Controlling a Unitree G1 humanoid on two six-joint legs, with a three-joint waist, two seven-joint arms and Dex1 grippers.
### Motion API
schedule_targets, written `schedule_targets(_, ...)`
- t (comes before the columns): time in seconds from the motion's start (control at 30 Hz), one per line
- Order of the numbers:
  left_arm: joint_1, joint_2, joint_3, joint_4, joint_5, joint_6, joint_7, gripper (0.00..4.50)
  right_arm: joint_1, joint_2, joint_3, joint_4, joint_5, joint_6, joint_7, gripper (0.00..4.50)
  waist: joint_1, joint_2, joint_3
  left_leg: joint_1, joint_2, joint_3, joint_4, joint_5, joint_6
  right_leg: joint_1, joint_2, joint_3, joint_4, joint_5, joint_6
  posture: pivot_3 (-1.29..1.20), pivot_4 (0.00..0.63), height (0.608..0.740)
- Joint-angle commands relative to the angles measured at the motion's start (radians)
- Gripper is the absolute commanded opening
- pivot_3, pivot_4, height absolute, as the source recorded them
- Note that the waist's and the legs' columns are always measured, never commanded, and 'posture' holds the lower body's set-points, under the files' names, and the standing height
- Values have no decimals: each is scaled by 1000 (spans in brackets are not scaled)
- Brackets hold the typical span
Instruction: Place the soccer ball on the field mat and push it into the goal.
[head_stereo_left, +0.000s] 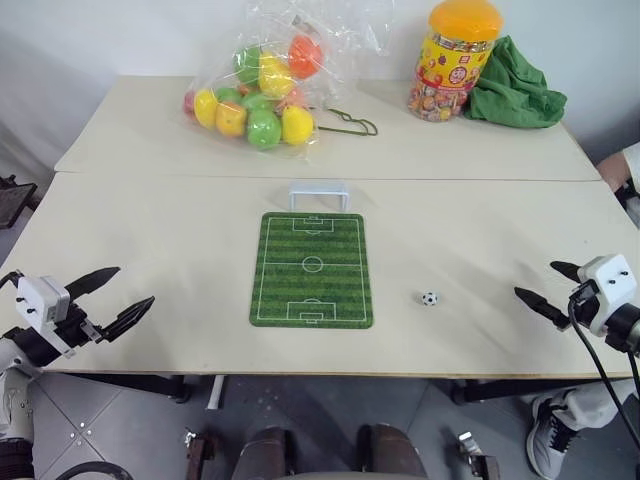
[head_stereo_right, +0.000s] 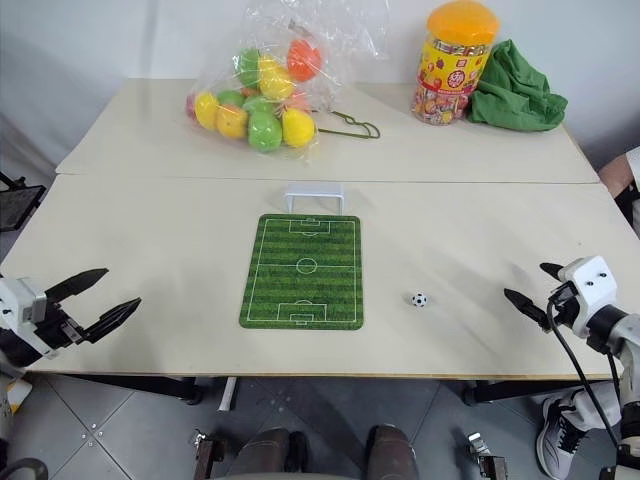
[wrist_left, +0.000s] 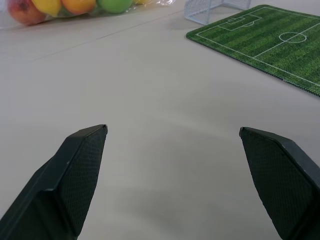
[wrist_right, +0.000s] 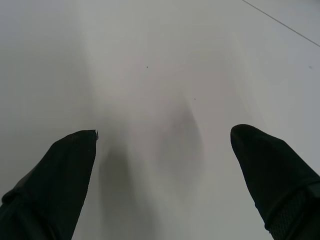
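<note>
Soccer ball (head_stereo_left: 429, 298) sits on bare table (head_stereo_left: 150, 230) right of centre frame, just beside field mat (head_stereo_left: 312, 269), goal (head_stereo_left: 319, 195) at its far end; left gripper (head_stereo_left: 112, 301) and right gripper (head_stereo_left: 548, 288), at the lower corners, both hold fingers apart and empty, apparently ready for pickup.

The field mat (head_stereo_right: 302, 271) lies flat at the middle of the tabletop (head_stereo_right: 150, 250), with the goal (head_stereo_right: 314, 196) at its far end. The soccer ball (head_stereo_right: 419, 299) sits on bare tabletop just right of the mat. The left hand (head_stereo_right: 107, 291) and right hand (head_stereo_right: 531, 288) hover at opposite edges, fingers spread, empty.
</note>
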Motion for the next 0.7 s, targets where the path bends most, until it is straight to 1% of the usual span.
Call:
schedule_targets(0.03,-18,27,6,20,-5,3,-6,4500,8,-33,-43,-20,21,-15,0,4478,0,0,0,0,0,0,0,0,0,0,0,0,0,0,0,0,150,740)
schedule_targets(0.17,-46,23,19,11,-30,70,31,4500,17,-42,-47,-69,32,36,-3,4478,0,0,0,0,0,0,0,0,0,0,0,0,0,0,0,0,150,740)
schedule_targets(0.27,-52,22,20,0,-36,82,25,4500,24,-54,-45,-134,40,106,-7,4478,0,0,0,0,0,0,0,0,0,0,0,0,1,0,0,0,150,740)
schedule_targets(0.4,-51,15,0,-44,-42,113,18,4500,30,-75,-28,-306,98,258,34,4478,0,0,0,0,1,0,0,0,0,0,0,0,1,0,0,0,150,740)
schedule_targets(0.53,-51,3,-45,-114,-55,134,-34,4500,29,-90,47,-521,121,391,83,4478,2,0,0,0,1,0,0,0,0,0,0,1,1,0,0,0,150,740)
schedule_targets(0.63,-64,-4,-73,-132,-59,151,-44,4500,9,-86,101,-594,119,422,121,4478,2,0,0,0,0,0,1,0,0,0,0,1,1,0,0,0,150,740)
schedule_targets(0.7,-81,-20,-99,-150,-54,156,-30,4500,-20,-76,160,-617,112,412,170,4478,3,0,0,0,0,0,1,0,0,-1,0,1,1,0,0,0,150,740)
